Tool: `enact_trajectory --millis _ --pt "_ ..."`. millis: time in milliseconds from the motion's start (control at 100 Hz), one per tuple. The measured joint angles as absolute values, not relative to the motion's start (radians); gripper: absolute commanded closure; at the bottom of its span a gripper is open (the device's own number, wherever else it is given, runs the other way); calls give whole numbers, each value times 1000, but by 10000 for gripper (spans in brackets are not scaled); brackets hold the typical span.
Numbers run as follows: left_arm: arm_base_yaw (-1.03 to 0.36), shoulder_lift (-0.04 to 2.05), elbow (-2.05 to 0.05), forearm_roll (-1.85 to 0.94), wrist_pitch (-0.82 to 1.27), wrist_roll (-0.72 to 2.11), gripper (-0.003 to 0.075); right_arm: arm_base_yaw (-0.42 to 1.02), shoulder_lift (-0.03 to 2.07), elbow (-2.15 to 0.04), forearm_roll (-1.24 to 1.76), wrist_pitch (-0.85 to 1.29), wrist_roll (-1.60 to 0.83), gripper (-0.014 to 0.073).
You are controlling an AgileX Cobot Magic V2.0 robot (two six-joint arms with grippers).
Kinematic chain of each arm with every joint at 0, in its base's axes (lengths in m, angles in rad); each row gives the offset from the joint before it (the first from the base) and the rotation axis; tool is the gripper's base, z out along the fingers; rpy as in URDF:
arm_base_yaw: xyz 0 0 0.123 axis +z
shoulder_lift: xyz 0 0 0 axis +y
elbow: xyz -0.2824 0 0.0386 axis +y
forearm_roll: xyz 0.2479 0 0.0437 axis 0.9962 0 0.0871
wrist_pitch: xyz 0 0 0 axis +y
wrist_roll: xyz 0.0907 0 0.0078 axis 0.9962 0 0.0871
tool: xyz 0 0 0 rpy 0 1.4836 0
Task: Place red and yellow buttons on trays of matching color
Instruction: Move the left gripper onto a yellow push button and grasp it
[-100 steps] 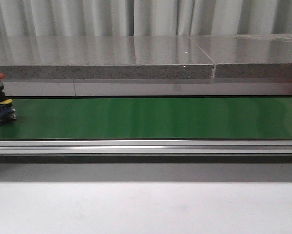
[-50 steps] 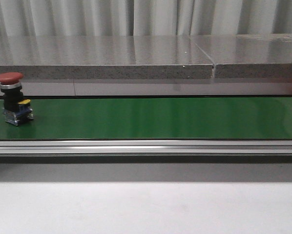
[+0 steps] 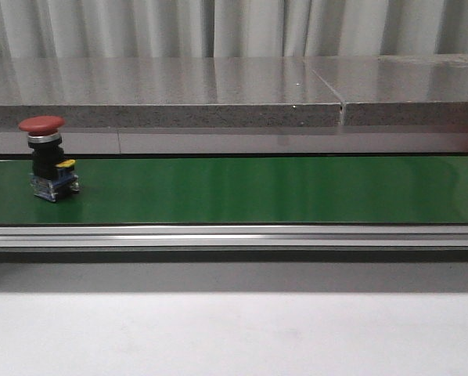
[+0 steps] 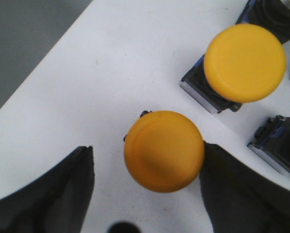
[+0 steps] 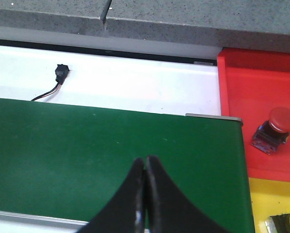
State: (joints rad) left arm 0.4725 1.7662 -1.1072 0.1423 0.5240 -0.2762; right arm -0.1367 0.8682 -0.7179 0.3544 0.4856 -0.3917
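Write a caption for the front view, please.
A red button stands upright at the left end of the green conveyor belt.

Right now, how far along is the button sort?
Done: one red button stands on the red tray, and a yellow button is on the yellow tray. In hand: the left claw is open around another yellow button, one finger touching its cap. Left: a red button on the green belt. The right claw hangs shut over the belt.

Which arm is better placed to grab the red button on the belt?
Probably right. The right gripper, shut, hangs over the belt beside the red tray. The left gripper is open around a yellow button on a white surface.
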Motion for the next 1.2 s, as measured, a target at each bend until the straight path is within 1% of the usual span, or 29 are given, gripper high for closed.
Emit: enact_trajectory --millis 240,360,540,680,930,1200 --pt "473 1768 -1107 137 521 -276 647 -137 868 -718 354 486 -392 661" --pt "473 1763 -1107 137 521 -276 741 -137 868 -718 354 486 -392 661" --pt "473 1681 -1107 134 526 -276 739 -137 868 -718 354 486 -392 661" --pt "436 1583 -1107 136 546 -274 739 -137 868 -718 354 486 -392 661" --pt "304 1447 -1107 146 614 -263 739 -137 868 -718 354 486 -392 661" --pt "149 1434 -1107 146 631 -205 739 -137 868 -718 354 486 -392 661"
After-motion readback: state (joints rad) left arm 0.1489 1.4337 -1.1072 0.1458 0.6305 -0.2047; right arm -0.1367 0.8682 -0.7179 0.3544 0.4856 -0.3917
